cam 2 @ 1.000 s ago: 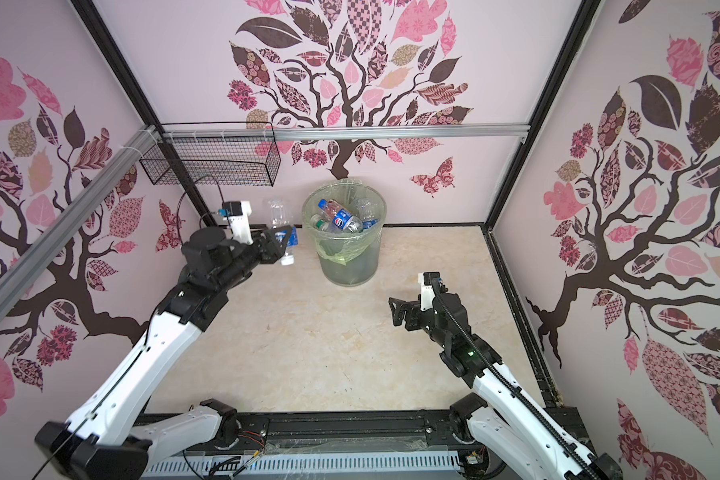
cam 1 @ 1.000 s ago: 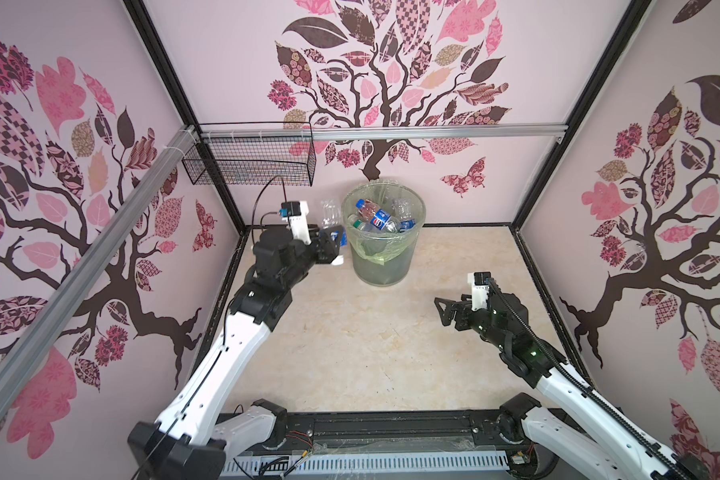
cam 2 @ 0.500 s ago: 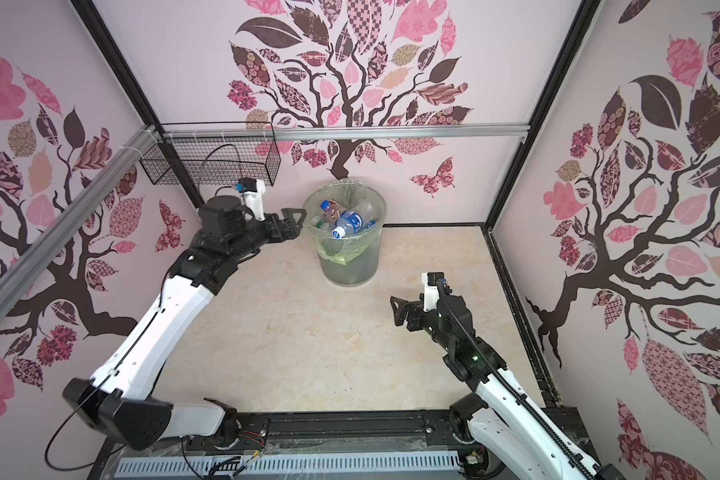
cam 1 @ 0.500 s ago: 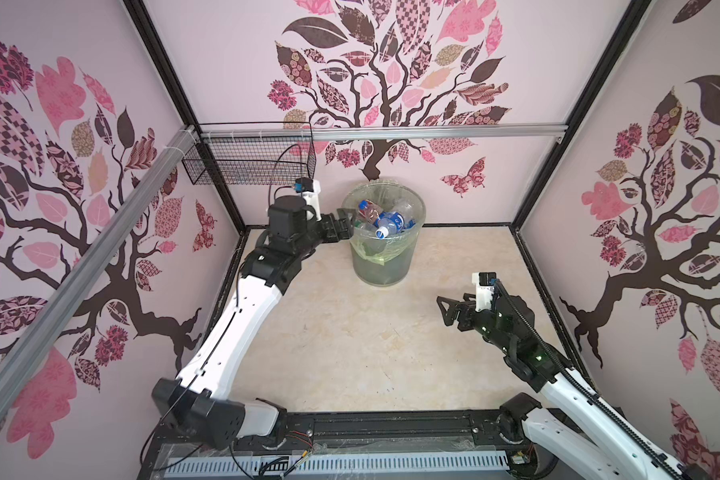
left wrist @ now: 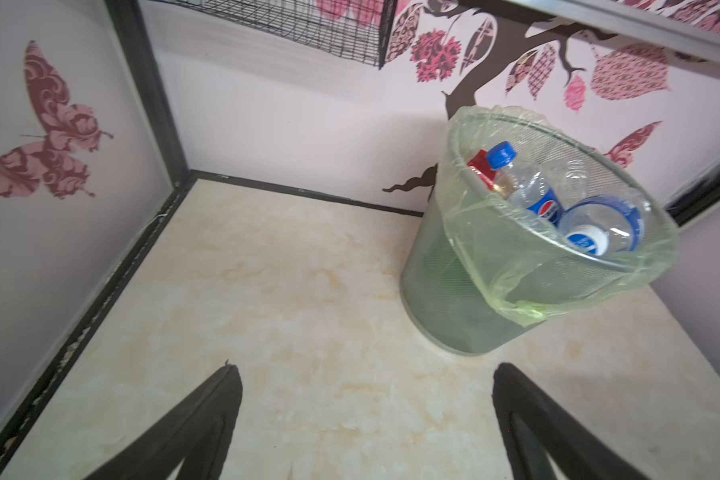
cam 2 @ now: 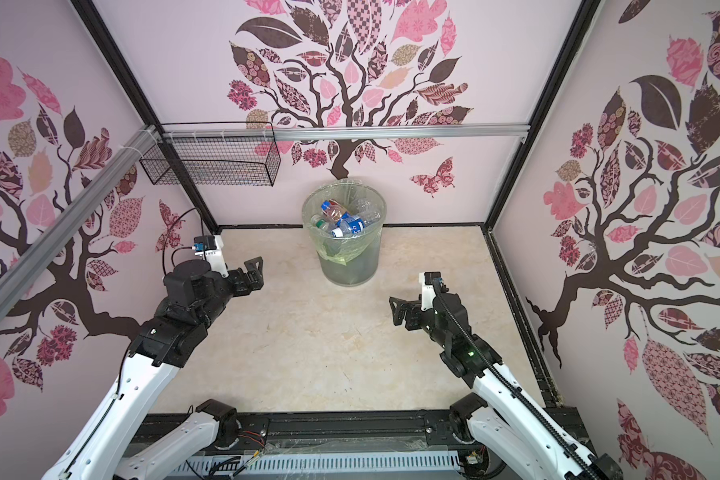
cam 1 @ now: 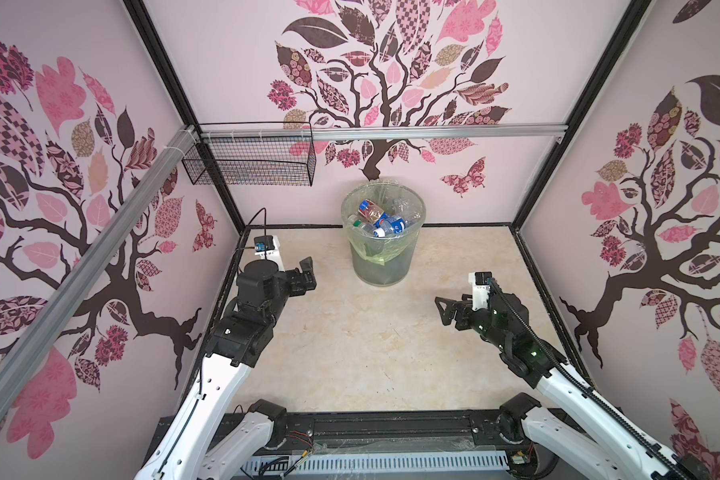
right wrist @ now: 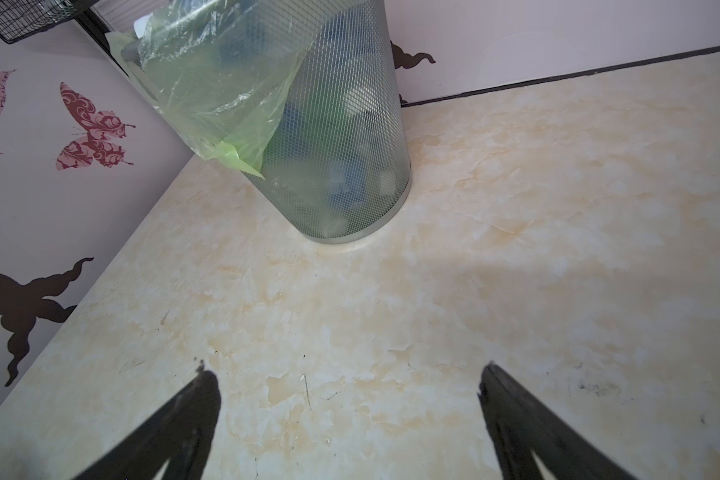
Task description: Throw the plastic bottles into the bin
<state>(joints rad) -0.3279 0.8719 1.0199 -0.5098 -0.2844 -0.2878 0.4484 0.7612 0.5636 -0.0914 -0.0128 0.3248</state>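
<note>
The bin (cam 1: 381,259) (cam 2: 350,266) is a round grey mesh wastebasket with a pale green liner, standing at the back middle of the floor. Several plastic bottles (cam 1: 381,218) (cam 2: 346,222) lie piled inside it, mostly clear with blue labels and caps. The left wrist view shows the bin (left wrist: 454,299) with those bottles (left wrist: 533,195) at its rim. My left gripper (cam 1: 304,276) (cam 2: 254,272) (left wrist: 366,370) hangs open and empty to the left of the bin. My right gripper (cam 1: 443,309) (cam 2: 398,311) (right wrist: 346,372) is open and empty to the right front, facing the bin (right wrist: 341,124).
A black wire basket (cam 1: 250,166) (cam 2: 213,166) hangs on the back wall at the left, above the left arm. Patterned walls close in the beige marble floor (cam 1: 358,340) on three sides. An aluminium rail (cam 1: 433,132) crosses the back wall.
The left gripper, shut on a clear bottle beside the bin a second ago, opened at the rim. The bottle now lies in the bin. The left arm pulled back and down; the right barely moved.
</note>
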